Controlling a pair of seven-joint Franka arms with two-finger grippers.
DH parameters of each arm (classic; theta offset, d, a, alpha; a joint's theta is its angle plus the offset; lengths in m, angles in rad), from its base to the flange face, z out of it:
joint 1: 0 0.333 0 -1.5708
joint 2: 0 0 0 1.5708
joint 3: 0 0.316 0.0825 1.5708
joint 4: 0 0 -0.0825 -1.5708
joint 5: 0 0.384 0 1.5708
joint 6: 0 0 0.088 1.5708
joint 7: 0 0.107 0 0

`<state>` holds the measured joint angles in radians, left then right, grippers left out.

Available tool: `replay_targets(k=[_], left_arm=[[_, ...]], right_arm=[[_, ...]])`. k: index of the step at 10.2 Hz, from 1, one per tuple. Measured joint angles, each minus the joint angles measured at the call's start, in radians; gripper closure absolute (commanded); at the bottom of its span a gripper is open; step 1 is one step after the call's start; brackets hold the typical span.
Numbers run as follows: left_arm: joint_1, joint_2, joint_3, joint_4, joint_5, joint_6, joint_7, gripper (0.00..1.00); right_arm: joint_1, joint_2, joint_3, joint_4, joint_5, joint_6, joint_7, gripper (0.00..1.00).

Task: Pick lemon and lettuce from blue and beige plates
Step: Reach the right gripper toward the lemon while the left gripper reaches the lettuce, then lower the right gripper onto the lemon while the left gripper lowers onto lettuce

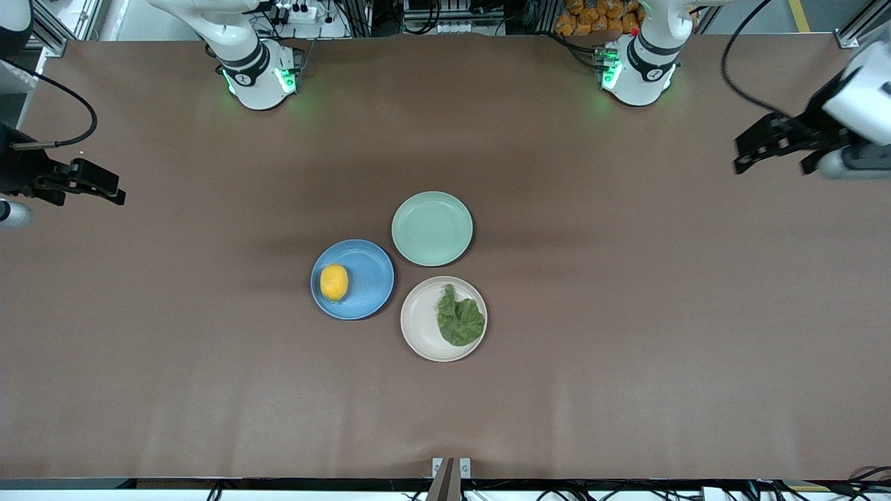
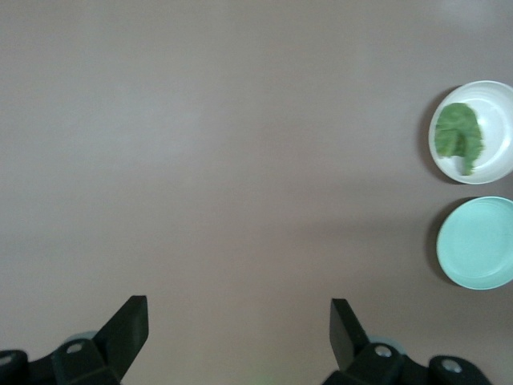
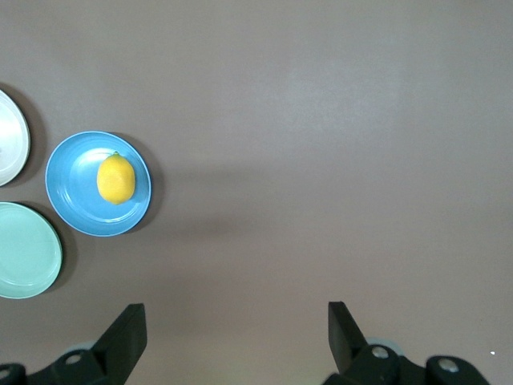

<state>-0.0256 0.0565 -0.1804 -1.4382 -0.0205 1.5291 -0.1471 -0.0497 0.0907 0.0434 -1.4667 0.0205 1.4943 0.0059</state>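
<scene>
Green lettuce [image 1: 460,319] points its stem toward the bases; both hands [image 2: 239,333] [image 3: 236,337] spread.

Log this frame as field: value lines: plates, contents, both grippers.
blue plate: round matte medium-blue plate, toward the right arm's end of the trio, holds the lemon
lemon: small oval yellow-orange fruit, on the blue plate
beige plate: round off-white plate, nearest the front camera, holds the lettuce
lettuce: crinkled dark green leaf, on the beige plate
mint plate: round pale mint-green plate, nothing on it
left gripper: open, over bare table at the left arm's end, moving
right gripper: open, over bare table at the right arm's end
</scene>
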Motion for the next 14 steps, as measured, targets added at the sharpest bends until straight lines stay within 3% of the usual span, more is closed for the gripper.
replay_targets(k=[4, 7, 11, 14], left_arm=[[-0.182, 0.199, -0.041, -0.014, -0.001, 0.274, -0.087, 0.0], [-0.3, 0.357, -0.042, -0.015, -0.002, 0.55, -0.204, 0.0], [-0.424, 0.56, -0.024, -0.013, 0.004, 0.945, -0.214, 0.0], [-0.495, 0.674, 0.0, -0.012, 0.056, 1.102, -0.245, 0.0]], right_arm=[[0.044, 0.021, 0.01, -0.036, 0.002, 0.078, 0.0, 0.0], [0.111, 0.153, 0.039, -0.063, 0.002, 0.175, 0.07, 0.0], [0.161, 0.323, 0.112, -0.063, 0.008, 0.318, 0.216, 0.0], [0.177, 0.442, 0.136, -0.068, 0.044, 0.412, 0.221, 0.0]])
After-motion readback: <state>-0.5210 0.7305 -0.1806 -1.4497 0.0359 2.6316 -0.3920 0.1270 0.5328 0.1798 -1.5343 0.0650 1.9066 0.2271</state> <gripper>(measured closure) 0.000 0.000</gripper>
